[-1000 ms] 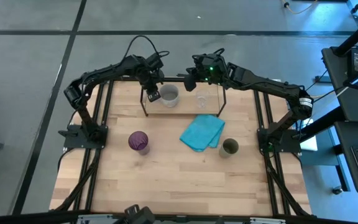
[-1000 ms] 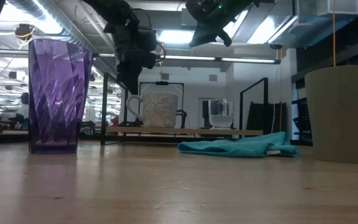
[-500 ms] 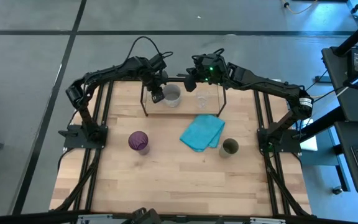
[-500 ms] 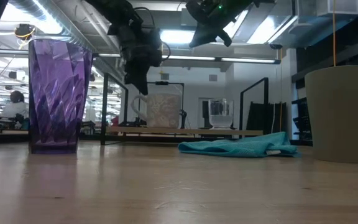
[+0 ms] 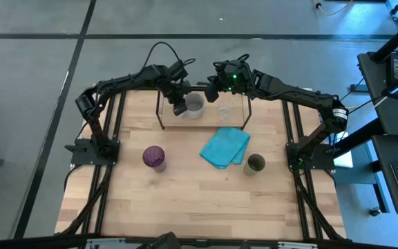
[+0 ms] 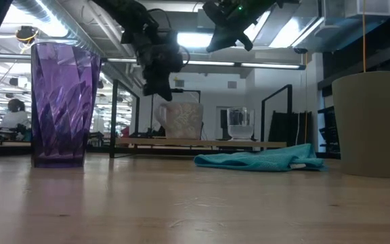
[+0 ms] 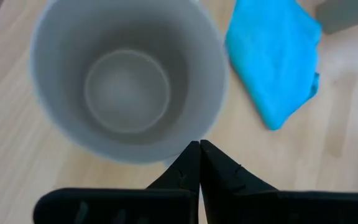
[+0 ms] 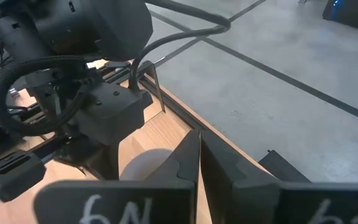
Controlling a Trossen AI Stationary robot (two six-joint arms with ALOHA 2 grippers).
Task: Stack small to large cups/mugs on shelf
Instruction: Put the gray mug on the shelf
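Note:
The grey mug stands upright on the shelf, a black wire rack at the table's far side, with the small clear glass to its right. My left gripper is shut at the mug's left side. Shut as well, my right gripper hangs above the shelf's far rail, touching nothing. The purple tumbler and the olive-green cup stand on the table nearer the front. My left gripper meets the mug's outer wall just under the rim with its shut fingertips, on the mug's left side. The fingers slant down from the table's left. The mug stays upright on the shelf's wooden base.
A folded turquoise cloth lies on the table in front of the shelf, between the tumbler and the olive cup. The shelf's thin black uprights stand around the mug and glass. Bare wood lies toward the near edge.
My left gripper has moved toward the table's right edge and tipped its fingers less steeply down, staying shut. The grey mug has slid a little to the right along the shelf, toward the glass, still upright.

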